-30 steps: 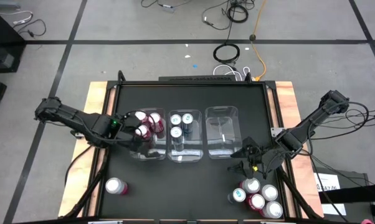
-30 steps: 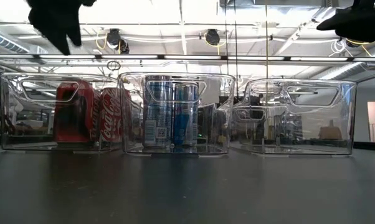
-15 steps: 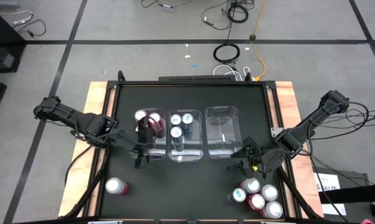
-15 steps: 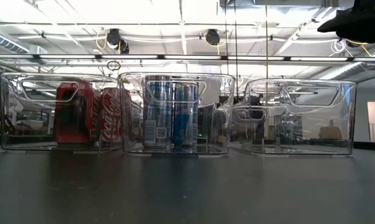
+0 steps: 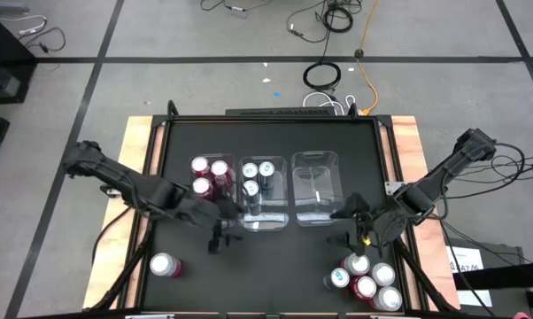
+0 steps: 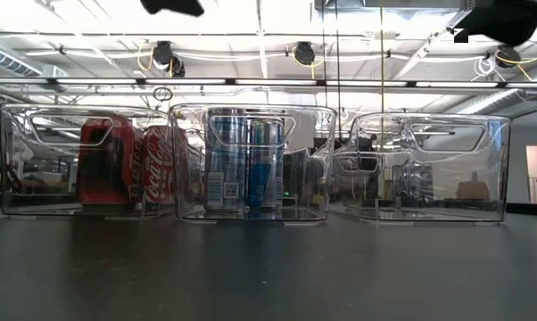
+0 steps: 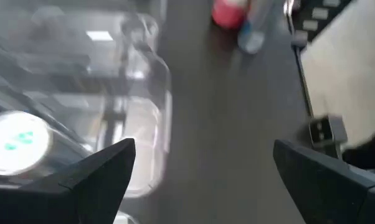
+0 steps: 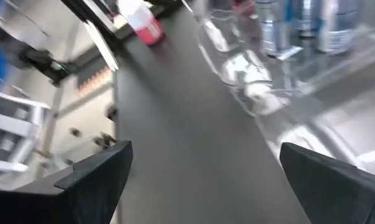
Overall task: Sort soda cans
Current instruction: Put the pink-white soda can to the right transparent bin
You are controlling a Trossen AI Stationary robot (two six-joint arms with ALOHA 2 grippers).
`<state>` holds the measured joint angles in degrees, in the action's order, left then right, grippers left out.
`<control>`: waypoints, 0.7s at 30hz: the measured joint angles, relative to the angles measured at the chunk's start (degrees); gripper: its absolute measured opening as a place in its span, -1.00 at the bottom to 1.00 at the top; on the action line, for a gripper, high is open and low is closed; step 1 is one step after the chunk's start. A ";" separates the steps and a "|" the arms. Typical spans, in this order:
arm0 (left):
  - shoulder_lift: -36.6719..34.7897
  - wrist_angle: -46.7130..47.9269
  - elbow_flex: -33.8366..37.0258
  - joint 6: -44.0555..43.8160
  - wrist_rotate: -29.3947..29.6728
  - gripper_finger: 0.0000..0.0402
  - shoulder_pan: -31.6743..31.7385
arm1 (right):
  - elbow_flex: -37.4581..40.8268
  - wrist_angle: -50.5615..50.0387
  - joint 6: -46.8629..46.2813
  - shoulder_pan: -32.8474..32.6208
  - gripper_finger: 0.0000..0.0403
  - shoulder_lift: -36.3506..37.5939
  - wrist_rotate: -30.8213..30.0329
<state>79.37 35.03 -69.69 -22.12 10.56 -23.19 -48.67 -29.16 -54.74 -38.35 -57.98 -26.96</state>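
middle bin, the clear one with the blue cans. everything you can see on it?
The middle bin is a clear rectangular plastic tub with rounded corners and a handle cutout in its wall. It stands upright on the black table, between two matching bins. Three blue cans stand inside, silver tops up. No gripper touches it.

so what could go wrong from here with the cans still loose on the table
1. The loose cans stand packed together near the right hand, so reaching for one could tip its neighbours.
2. The left hand hangs open right by the middle bin; a low sweep might nudge it.
3. The lone can sits near the table's left edge and could roll off if knocked.
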 joint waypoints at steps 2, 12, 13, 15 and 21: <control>2.42 -0.07 0.00 -1.12 -1.44 0.93 -0.26 | -4.14 -8.07 -0.32 -0.02 0.99 -0.51 0.22; 6.69 -1.18 0.04 -9.04 -2.93 0.93 -0.34 | -33.75 -53.51 -10.52 -2.28 0.93 -19.46 9.33; 6.69 -1.81 0.04 -9.04 -2.95 0.93 -0.40 | -36.21 -56.27 -12.02 -2.59 0.91 -21.87 10.60; 6.69 -2.42 0.04 -9.00 -2.95 0.93 -0.47 | -39.79 -59.40 -14.64 -3.07 0.89 -25.90 13.31; 6.69 -2.90 0.04 -8.61 -2.95 0.93 -0.47 | -42.31 -57.44 -20.08 -5.42 0.89 -31.89 16.81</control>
<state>86.06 32.13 -69.65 -30.73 7.62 -23.66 -90.98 -86.60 -74.82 -43.77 -89.86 -10.15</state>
